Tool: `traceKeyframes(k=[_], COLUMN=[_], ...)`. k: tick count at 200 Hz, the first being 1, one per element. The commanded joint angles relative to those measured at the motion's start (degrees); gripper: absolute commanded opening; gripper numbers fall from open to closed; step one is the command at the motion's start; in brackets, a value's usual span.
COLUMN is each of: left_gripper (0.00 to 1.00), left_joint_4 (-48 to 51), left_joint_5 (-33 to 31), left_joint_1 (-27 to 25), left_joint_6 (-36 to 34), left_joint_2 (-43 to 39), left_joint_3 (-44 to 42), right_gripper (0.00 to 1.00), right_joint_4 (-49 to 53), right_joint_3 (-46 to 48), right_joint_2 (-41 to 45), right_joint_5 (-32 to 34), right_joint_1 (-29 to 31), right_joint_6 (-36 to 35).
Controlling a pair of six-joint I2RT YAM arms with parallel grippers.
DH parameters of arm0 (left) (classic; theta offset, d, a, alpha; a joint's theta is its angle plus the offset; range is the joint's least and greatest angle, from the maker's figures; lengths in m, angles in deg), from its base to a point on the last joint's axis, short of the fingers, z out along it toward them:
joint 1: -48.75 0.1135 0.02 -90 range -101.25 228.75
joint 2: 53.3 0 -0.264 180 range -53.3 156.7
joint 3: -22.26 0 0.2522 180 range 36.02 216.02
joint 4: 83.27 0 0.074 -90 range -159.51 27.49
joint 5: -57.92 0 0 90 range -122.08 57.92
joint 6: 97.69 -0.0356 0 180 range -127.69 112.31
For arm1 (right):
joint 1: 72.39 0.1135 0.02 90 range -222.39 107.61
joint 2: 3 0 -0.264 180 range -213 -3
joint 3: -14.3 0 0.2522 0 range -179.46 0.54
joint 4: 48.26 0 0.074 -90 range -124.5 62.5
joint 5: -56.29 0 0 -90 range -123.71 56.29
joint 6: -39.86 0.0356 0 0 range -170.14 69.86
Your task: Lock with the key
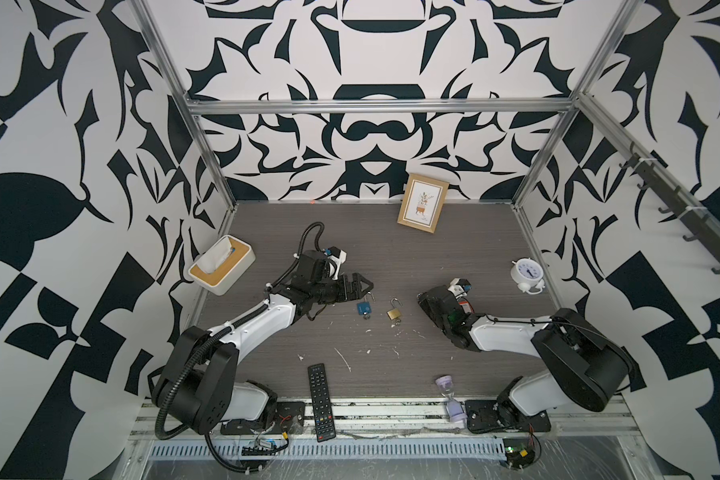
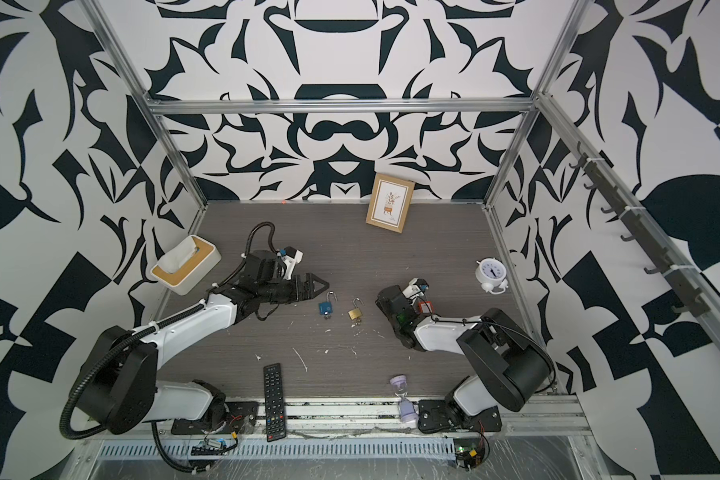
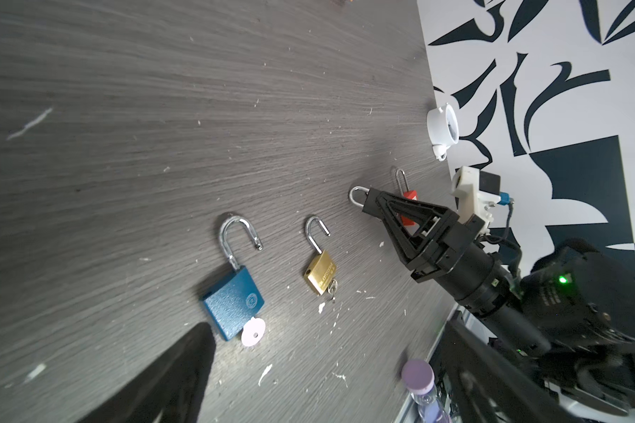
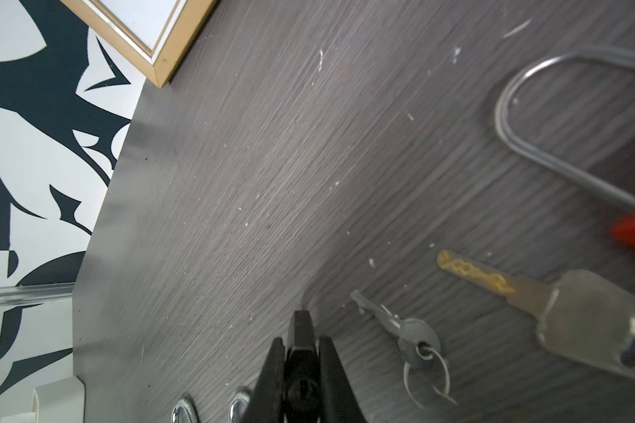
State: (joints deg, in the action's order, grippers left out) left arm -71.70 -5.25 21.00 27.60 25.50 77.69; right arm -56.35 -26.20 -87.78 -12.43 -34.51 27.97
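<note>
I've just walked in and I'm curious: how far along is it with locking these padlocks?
Done: the red padlock looks locked; the blue padlock and brass padlock lie with shackles swung open, keys inserted. In hand: the right gripper seems clamped on a black padlock; the left gripper is open. Remaining: closing the shackles and turning keys; a small key and a bigger key lie loose.
</note>
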Motion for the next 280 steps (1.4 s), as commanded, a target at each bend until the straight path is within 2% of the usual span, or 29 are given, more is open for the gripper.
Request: traceKeyframes(k=[1,16,50,116,135,149,159,169,176,201,236,280], left_gripper=[1.0,1.0,1.0,1.0,1.0,0.99,0.99,0.98,0.97,0.95,0.95,0.95], left_joint_4=[-1.6,-1.9,-1.9,-5.7,-5.5,-5.1,-4.9,-5.2,-5.5,-7.6,-15.6,-20.4], left_joint_5=[1.4,1.6,1.1,2.4,1.9,1.6,1.6,2.0,2.1,2.0,7.8,11.9], left_joint_1=[0.2,0.2,0.2,0.3,0.3,0.2,0.2,0.2,0.3,0.3,0.4,0.5], left_joint_6=[-0.1,-0.3,-0.8,0.4,0.7,1.1,1.1,1.3,1.6,3.1,8.0,10.9], left_joint_2=[-1.5,-1.6,-2.9,-4.3,-5.0,-5.3,-6.8,-8.2,-9.1,-12.1,-12.5,-12.6], left_joint_3=[-1.4,-2.0,-3.3,-5.7,-6.0,-6.5,-7.0,-7.9,-8.9,-12.3,-15.5,-17.3], right_gripper=[0.05,0.09,0.29,0.33,0.32,0.32,0.33,0.41,0.44,0.54,0.51,0.52], right_joint_4=[4.8,6.1,8.8,20.3,22.9,27.2,31.1,35.8,39.1,49.2,49.9,53.9], right_joint_3=[0.4,0.2,0.2,0.4,-1.2,-5.4,-10.1,-15.1,-18.3,-28.6,-32.2,-37.8], right_joint_2=[1.0,1.1,2.7,16.6,20.7,21.4,20.0,17.3,14.4,5.5,-2.9,-11.4], right_joint_5=[2.5,2.7,4.2,6.7,5.1,2.6,-1.2,-4.6,-7.6,-9.6,-16.4,-17.1], right_joint_1=[1.3,2.2,3.3,3.3,3.3,3.3,3.3,3.8,3.9,7.8,9.4,9.4], right_joint_6=[2.1,2.6,3.0,1.6,-3.9,-11.9,-18.5,-24.8,-29.3,-40.5,-47.2,-51.6])
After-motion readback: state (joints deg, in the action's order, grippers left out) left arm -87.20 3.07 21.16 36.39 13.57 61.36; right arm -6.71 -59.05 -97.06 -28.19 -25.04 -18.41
